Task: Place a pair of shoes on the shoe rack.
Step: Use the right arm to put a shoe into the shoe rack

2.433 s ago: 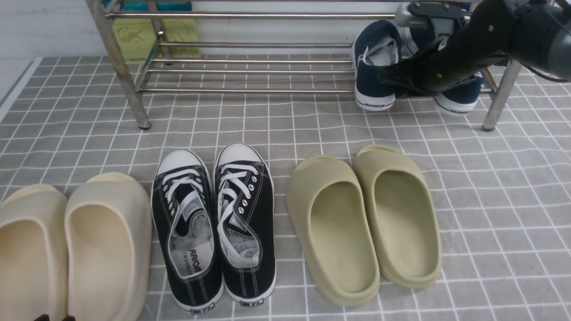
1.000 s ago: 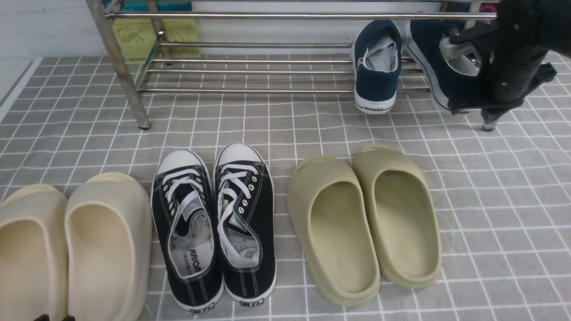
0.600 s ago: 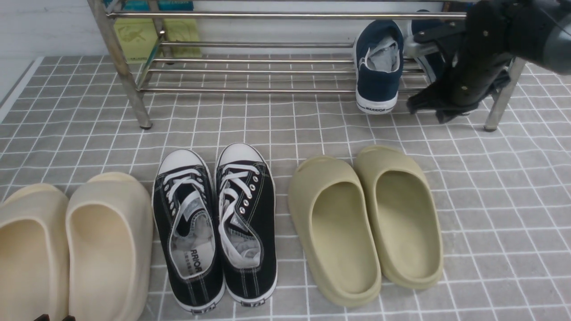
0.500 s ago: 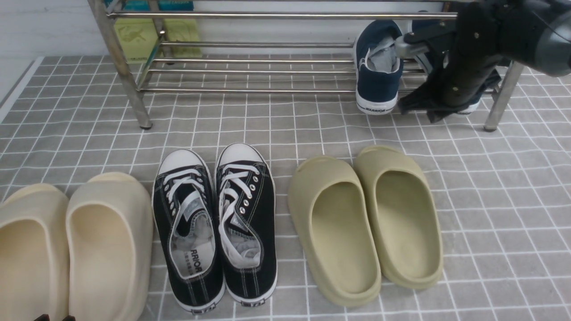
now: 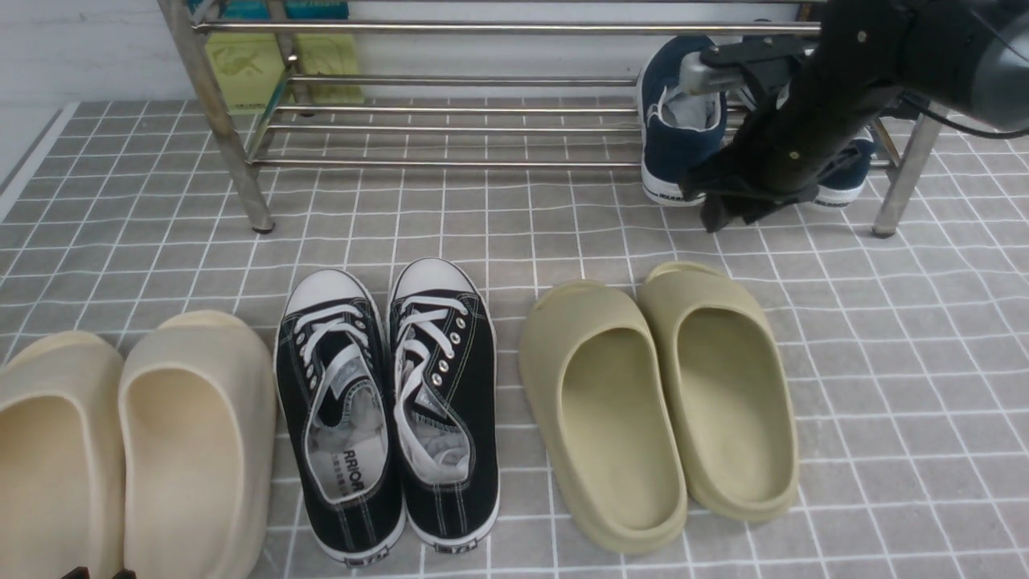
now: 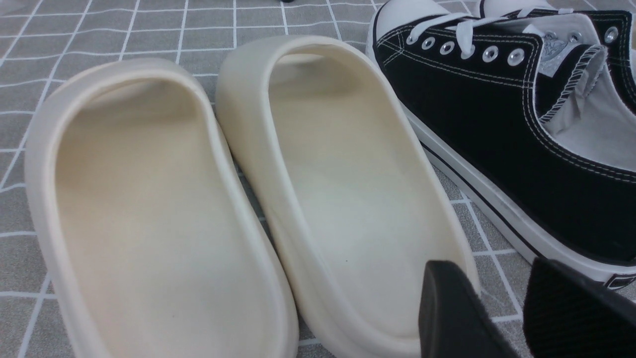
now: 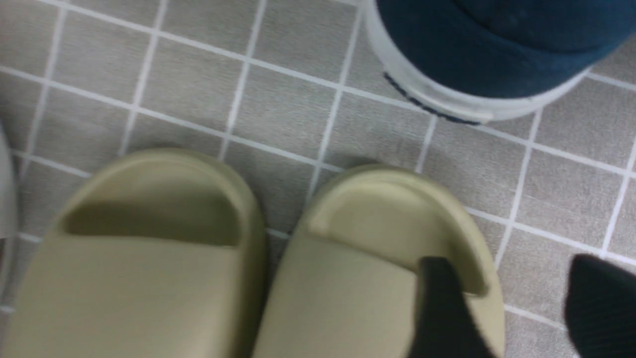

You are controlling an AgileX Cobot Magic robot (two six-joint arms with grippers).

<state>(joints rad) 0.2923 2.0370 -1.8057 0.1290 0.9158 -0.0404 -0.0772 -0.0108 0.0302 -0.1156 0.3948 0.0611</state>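
The pair of shoes, two navy slip-ons with white soles, sits at the right end of the shoe rack [image 5: 450, 163], heels toward me. The left shoe [image 5: 679, 121] shows plainly. My right arm partly covers the right shoe [image 5: 848, 165]. My right gripper [image 5: 723, 213] hangs just in front of the rack between the two heels, open and holding nothing. In the right wrist view, that gripper [image 7: 516, 298] is spread over grey floor, with a navy heel [image 7: 497, 49] beyond it. My left gripper [image 6: 502, 303] is open and low over the floor, holding nothing.
Olive-green slides [image 5: 659, 402] lie on the floor in front of the rack's right end. Black lace-up sneakers [image 5: 386, 402] stand in the middle, with cream slides [image 5: 137, 450] at the left. The rack's right leg [image 5: 900, 181] is close to my right arm.
My right gripper has opened and let go of the second navy shoe, which now rests on the rack beside the first. The gripper moved a little toward me.
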